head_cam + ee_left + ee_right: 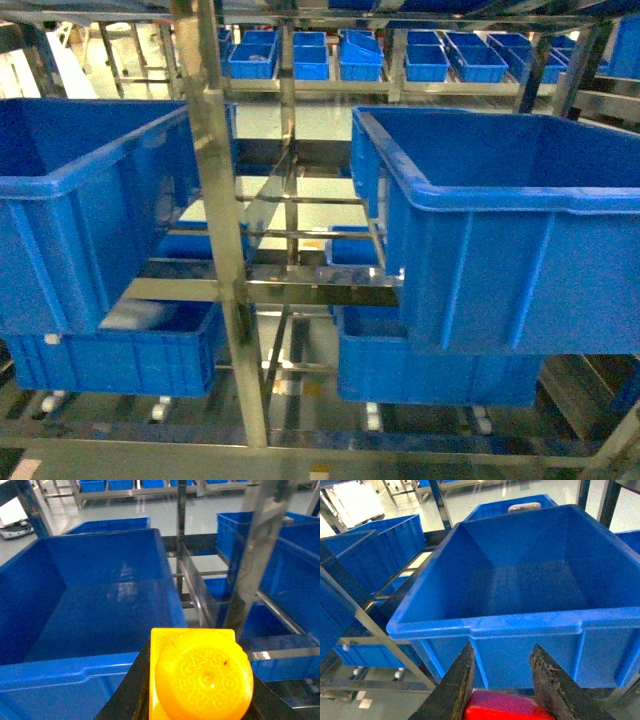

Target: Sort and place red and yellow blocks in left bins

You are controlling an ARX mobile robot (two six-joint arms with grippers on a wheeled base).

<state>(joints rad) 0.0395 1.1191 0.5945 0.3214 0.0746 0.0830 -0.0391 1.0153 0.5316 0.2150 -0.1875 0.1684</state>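
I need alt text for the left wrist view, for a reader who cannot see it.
A yellow toy brick with a round stud facing the camera sits between the dark fingers of the left hand, just before the near rim of a large, deep blue crate. Metal rack bars and more blue crates stand to the right.

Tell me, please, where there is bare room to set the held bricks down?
The big blue plastic crate before the left fingers, which hold the yellow studded plastic brick, shows a bare floor. The crate before the right fingers, holding a red brick, is bare too. Steel rack bars crowd the gap between.
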